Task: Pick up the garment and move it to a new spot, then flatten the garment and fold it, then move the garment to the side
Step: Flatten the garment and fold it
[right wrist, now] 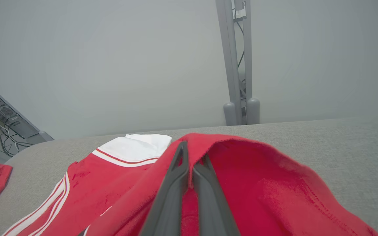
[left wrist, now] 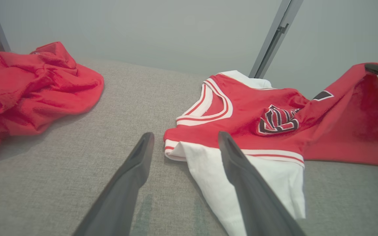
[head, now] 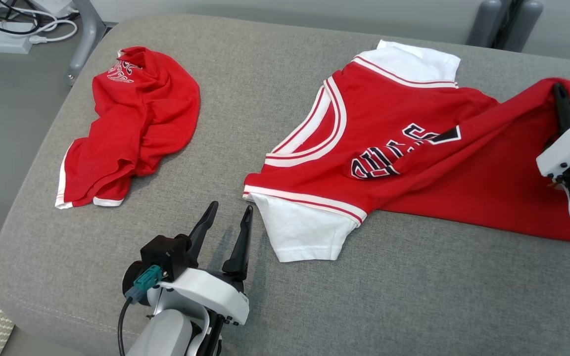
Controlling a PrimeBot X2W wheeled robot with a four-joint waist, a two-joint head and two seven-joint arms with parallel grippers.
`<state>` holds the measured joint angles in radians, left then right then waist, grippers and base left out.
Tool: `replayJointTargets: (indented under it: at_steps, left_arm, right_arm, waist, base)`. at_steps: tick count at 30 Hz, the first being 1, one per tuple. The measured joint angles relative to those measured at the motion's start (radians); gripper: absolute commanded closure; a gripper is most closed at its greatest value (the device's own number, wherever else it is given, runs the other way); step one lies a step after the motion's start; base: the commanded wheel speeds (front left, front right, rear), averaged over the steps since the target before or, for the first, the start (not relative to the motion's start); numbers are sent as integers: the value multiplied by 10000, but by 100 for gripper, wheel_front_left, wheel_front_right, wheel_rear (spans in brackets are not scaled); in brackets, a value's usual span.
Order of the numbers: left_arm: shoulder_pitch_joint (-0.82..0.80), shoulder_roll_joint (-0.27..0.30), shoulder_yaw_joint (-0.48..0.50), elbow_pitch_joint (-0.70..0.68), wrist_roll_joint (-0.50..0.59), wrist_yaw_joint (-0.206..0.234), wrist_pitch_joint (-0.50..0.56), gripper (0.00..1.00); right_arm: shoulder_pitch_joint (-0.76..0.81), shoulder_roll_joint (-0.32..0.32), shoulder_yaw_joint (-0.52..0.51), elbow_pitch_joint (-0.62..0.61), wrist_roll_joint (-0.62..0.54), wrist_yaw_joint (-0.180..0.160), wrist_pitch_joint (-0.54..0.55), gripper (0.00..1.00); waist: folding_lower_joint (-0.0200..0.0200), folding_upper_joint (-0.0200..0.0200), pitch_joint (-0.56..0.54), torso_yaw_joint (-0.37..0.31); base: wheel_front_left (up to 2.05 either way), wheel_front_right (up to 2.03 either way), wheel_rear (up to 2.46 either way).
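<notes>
Cushion (head: 265,64): grey fabric, with both garments lying on it.
Cables (head: 18,24): white and black, on the floor past the cushion's far left corner.
Red heap (head: 136,113): crumpled cloth with white trim along its near edge, on the cushion's left part, well apart from the jersey.
Left gripper (head: 231,205): released, fingers spread, holding nothing. It is over bare cushion just left of the jersey's near white sleeve.
Jersey (head: 389,143): red, with white sleeves, a striped collar and dark chest lettering. The collar end lies flat on the cushion's middle-right, and the right end is lifted into a peak.
Post (head: 483,22): grey, behind the cushion's far edge.
Right gripper (head: 564,96): clenched on the jersey's red cloth at the raised peak, with the fabric pinched between the fingers and draped around them.
</notes>
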<state>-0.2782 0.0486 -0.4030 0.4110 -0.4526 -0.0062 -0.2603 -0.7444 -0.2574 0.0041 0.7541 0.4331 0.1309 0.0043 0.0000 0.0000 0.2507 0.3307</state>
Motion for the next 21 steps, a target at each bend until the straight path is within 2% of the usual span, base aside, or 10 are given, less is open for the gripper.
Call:
replayJointTargets:
  at_steps: [4, 9, 21]
  left_arm:
    - [107, 4, 92, 25, -73, 75, -2, 0]
    - [272, 4, 349, 61, -21, 73, 0, 0]
    - [657, -4, 878, 150, 240, -35, -2, 0]
  right_arm:
    - [263, -77, 23, -995, 307, 0, 593, 100]
    - [1416, 58, 81, -2491, 803, 0, 1825, 100]
    - [5030, 451, -368, -6748, 1785, 0, 5394, 100]
  waist:
    - [0, 0, -161, -93]
    - [-1, 0, -391, -483]
    - [0, 0, -1193, -2024]
  base:
    - [0, 0, 0]
    - [0, 0, 0]
    - [0, 0, 0]
